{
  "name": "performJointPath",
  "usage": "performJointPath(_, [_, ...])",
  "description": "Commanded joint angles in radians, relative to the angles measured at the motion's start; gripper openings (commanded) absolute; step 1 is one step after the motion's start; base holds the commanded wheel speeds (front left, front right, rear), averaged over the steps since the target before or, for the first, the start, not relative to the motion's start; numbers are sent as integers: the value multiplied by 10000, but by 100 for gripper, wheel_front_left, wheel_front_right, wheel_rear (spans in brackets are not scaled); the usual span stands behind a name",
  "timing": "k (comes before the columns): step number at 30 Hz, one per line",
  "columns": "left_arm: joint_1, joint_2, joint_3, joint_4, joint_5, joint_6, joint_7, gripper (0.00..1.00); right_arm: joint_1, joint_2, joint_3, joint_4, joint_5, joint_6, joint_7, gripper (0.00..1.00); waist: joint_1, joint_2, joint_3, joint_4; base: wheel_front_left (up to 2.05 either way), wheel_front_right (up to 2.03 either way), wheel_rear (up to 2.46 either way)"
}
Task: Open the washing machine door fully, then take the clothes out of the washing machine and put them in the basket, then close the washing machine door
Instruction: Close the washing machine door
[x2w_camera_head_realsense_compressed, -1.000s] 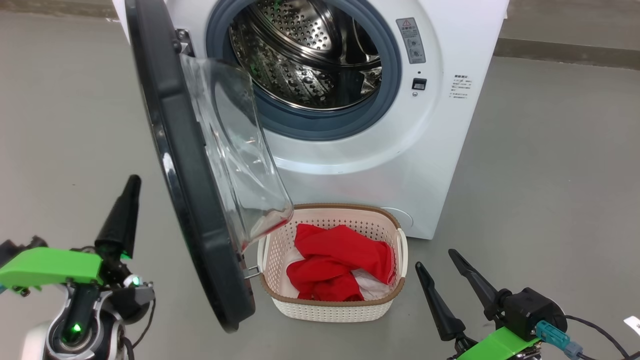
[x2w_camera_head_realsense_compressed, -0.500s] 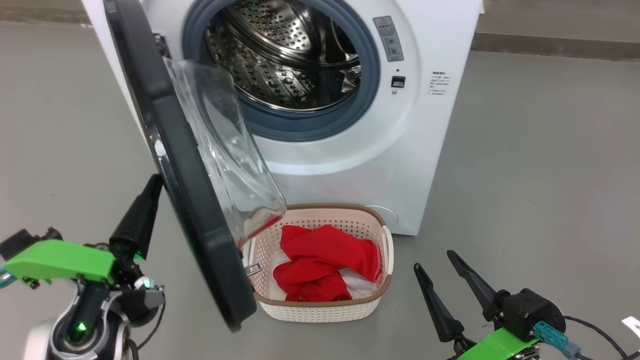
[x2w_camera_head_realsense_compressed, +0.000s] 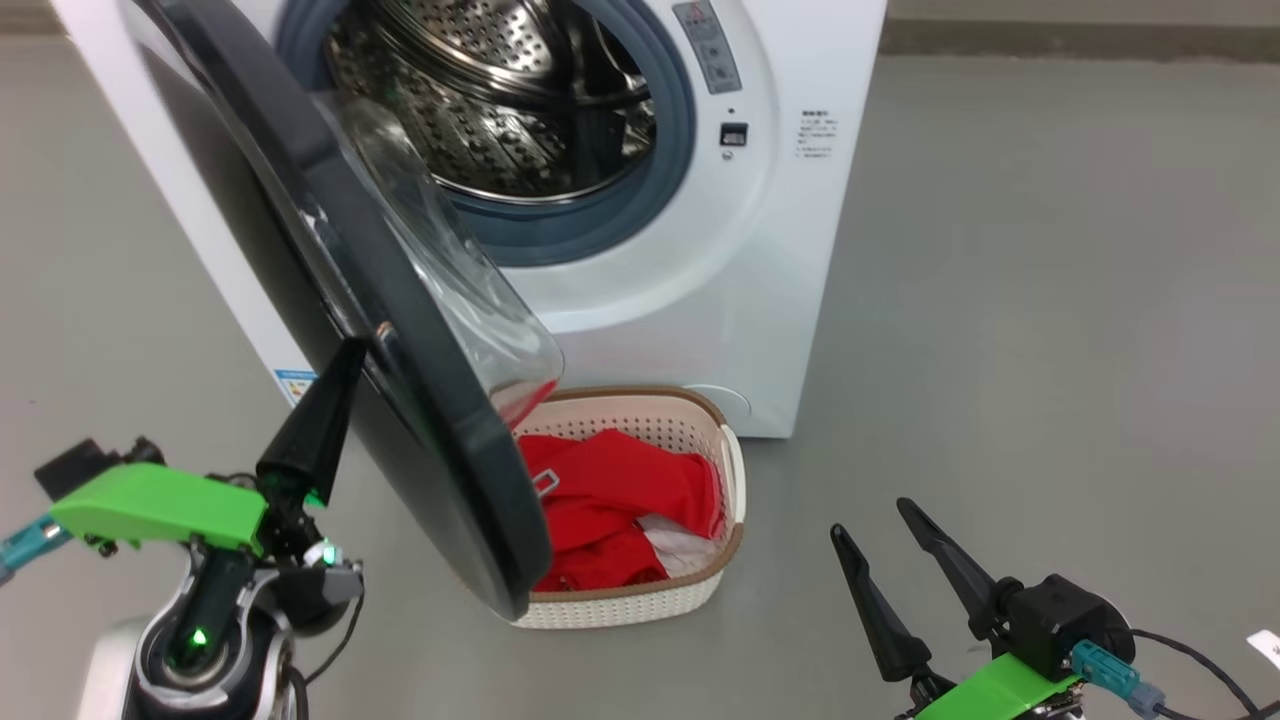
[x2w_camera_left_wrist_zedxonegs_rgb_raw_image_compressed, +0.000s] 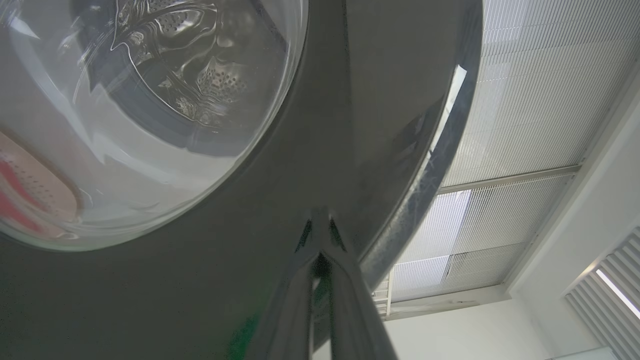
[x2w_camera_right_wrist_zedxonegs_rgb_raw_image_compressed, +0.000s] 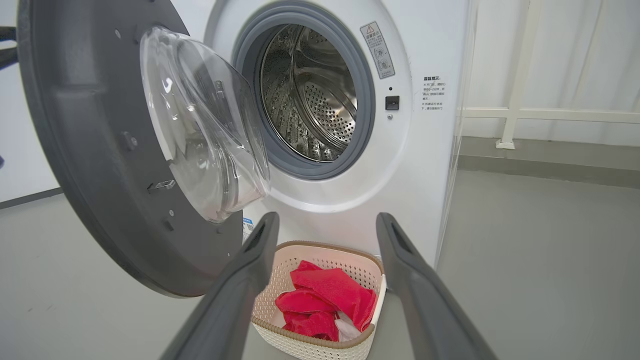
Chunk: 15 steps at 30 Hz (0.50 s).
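Note:
The white washing machine (x2w_camera_head_realsense_compressed: 700, 300) stands with its door (x2w_camera_head_realsense_compressed: 420, 400) swung out on the left hinge, and its steel drum (x2w_camera_right_wrist_zedxonegs_rgb_raw_image_compressed: 310, 100) shows no fabric. My left gripper (x2w_camera_head_realsense_compressed: 348, 348) is shut, its tip against the black outer face of the door; in the left wrist view the closed fingertips (x2w_camera_left_wrist_zedxonegs_rgb_raw_image_compressed: 320, 217) rest on the dark rim beside the glass window (x2w_camera_left_wrist_zedxonegs_rgb_raw_image_compressed: 125, 125). Red and white clothes (x2w_camera_head_realsense_compressed: 600, 490) lie in the cream basket (x2w_camera_head_realsense_compressed: 640, 600) on the floor below the opening. My right gripper (x2w_camera_head_realsense_compressed: 870, 518) hangs open and empty, right of the basket (x2w_camera_right_wrist_zedxonegs_rgb_raw_image_compressed: 320, 345).
Grey floor stretches to the right of the machine and around the basket. The door's lower edge overhangs the basket's left side. A white rail (x2w_camera_right_wrist_zedxonegs_rgb_raw_image_compressed: 515, 115) runs along the wall to the right of the machine.
The head camera has shifted, sliding the scene left. My left gripper has moved and closed the gap until its tip meets the door's outer face. The right gripper has moved slightly.

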<state>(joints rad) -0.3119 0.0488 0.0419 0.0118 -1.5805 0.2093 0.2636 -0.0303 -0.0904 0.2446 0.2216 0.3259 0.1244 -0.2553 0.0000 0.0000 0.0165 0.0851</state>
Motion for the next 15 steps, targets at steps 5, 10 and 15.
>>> performJointPath(5, [-962,61,77,27,-177,-348,-293,0,-600,-110,267,-275,235,63,-65,100,0,0,414,-477,0,0,0])
performJointPath(10, [-1456,41,-25,367,-322,-484,-506,0,-726,-134,259,-291,245,63,-65,100,0,0,646,-840,0,0,0])
performJointPath(15, [-1943,33,-51,636,-411,-644,-676,0,-830,-126,246,-323,250,63,-65,100,0,0,886,-1202,0,0,0])
